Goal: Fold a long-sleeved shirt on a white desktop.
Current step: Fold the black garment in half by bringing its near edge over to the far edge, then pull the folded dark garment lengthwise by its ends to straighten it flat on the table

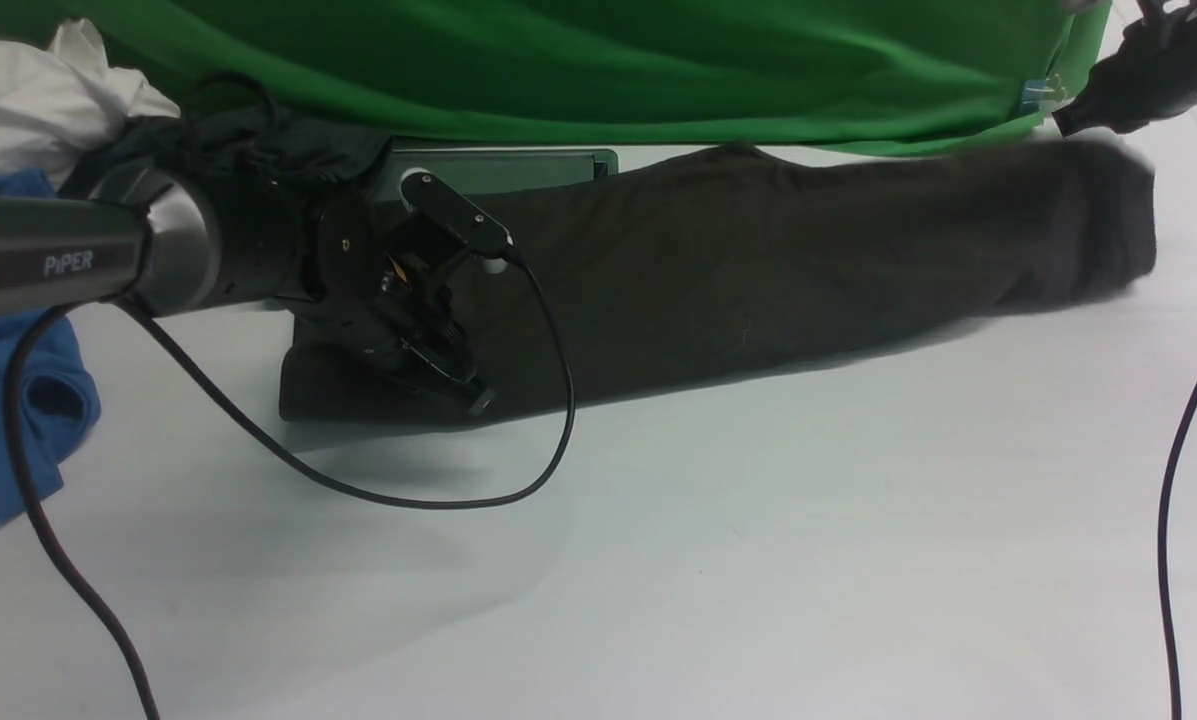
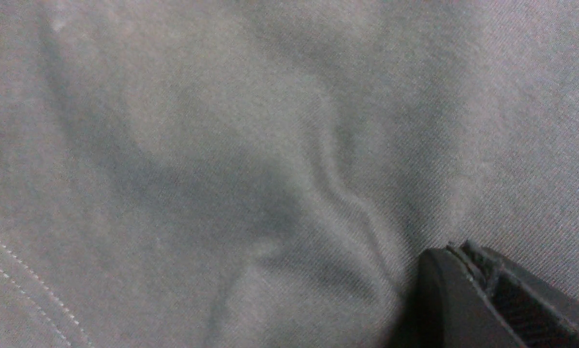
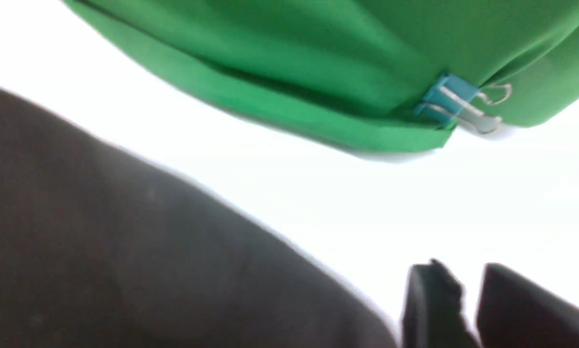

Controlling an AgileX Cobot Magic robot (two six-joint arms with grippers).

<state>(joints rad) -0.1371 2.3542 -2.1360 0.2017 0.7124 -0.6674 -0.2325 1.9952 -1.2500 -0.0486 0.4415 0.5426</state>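
- The long-sleeved shirt point(image 1: 758, 260) lies as 1 long dark band, centre left to upper right of the front view, flat on the white desktop point(image 1: 758, 540)
- We judge the lengthwise folds done and a crosswise fold next
- The left gripper point(image 1: 463, 390) sits on the band's end at centre left, jaws pressed together on cloth that puckers toward them
- The right gripper point(image 1: 1070, 120), upper right, hovers by the other end, jaws slightly spread, holding nothing
- Next we would have it catch that end and carry it over to the centre-left end, edges square
- The desktop is smooth and matte; a green backdrop point(image 1: 608, 60) hangs along the top, other clothes point(image 1: 28, 100) heaped upper left
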